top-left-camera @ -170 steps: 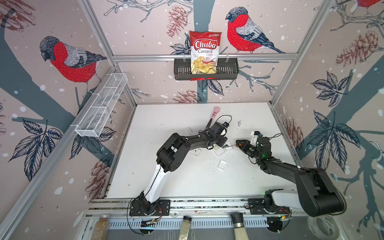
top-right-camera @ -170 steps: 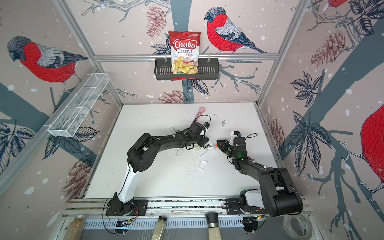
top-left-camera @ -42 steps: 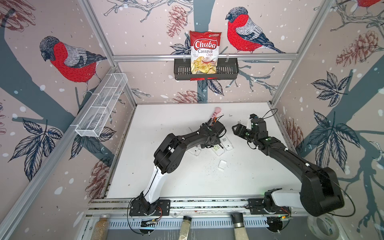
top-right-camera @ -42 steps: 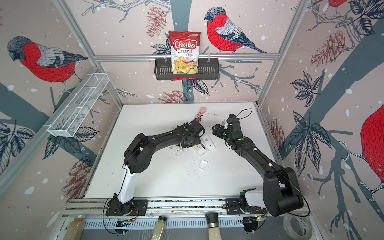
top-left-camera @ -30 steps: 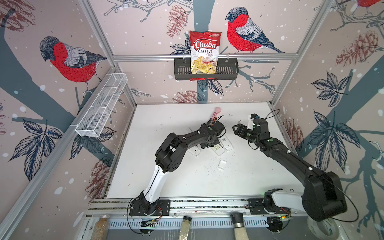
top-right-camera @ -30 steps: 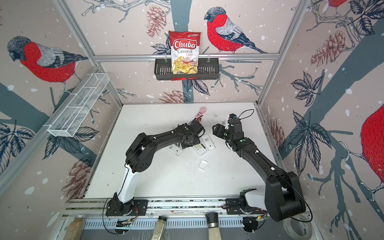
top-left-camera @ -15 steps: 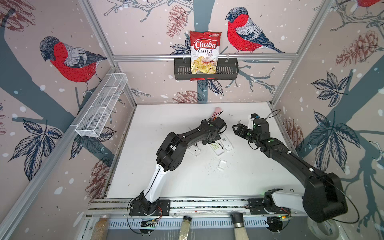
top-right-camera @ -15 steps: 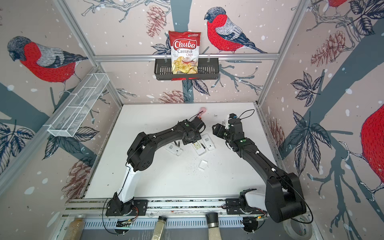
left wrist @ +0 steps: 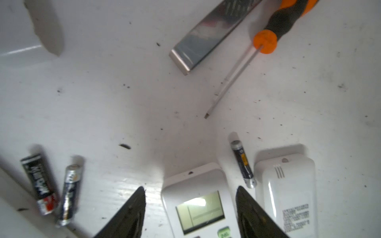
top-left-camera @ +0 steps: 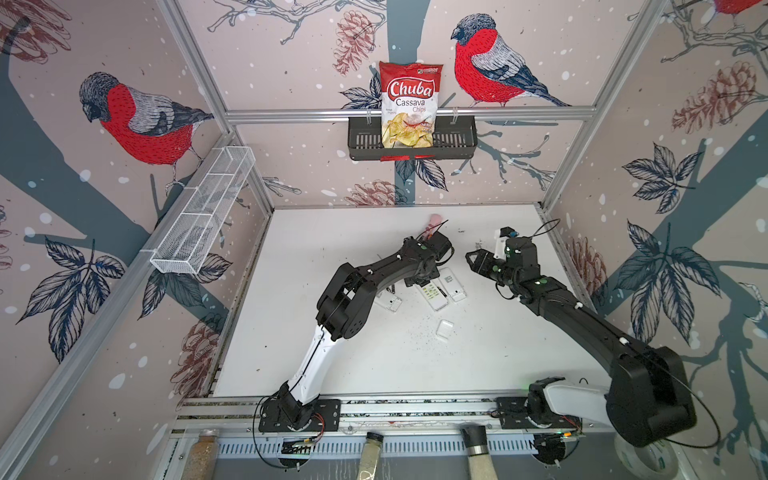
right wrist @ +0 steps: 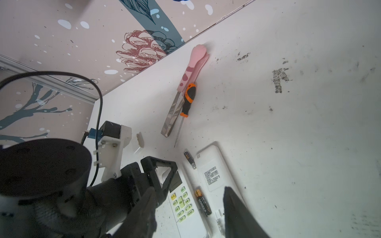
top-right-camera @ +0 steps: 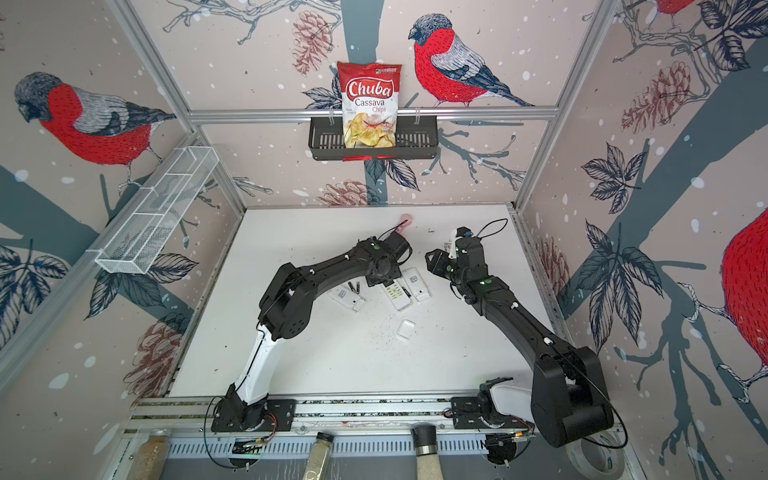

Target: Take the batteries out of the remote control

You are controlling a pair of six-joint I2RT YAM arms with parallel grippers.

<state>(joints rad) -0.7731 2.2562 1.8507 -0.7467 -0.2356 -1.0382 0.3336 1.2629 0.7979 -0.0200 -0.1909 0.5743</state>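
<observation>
Black batteries [left wrist: 242,162] flank the left end effector [left wrist: 190,187], its jaws wide apart, empty, astride a remote [left wrist: 198,206].

Lab robot cell: aluminium frame [top-left-camera: 291,114], bird-print wall panels [top-left-camera: 685,166], white table [top-left-camera: 374,365], left arm [top-left-camera: 316,359] and right arm [top-left-camera: 582,318] bolted to a front rail [top-left-camera: 415,409].

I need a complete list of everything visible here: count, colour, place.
remotes: three, white, middle of the table
batteries: four visible, dark, loose beside the remotes
cover: one, white, in front of the remotes
screwdriver: one, orange-black, behind the remotes
utensil: one, pink handle, beside the screwdriver
chips bag: one, red-white, in black basket, back wall
wire basket: one, white, left wall
jars: three, pale contents, front edge
left tool: one, black, open over a remote
right tool: one, black, open, empty
</observation>
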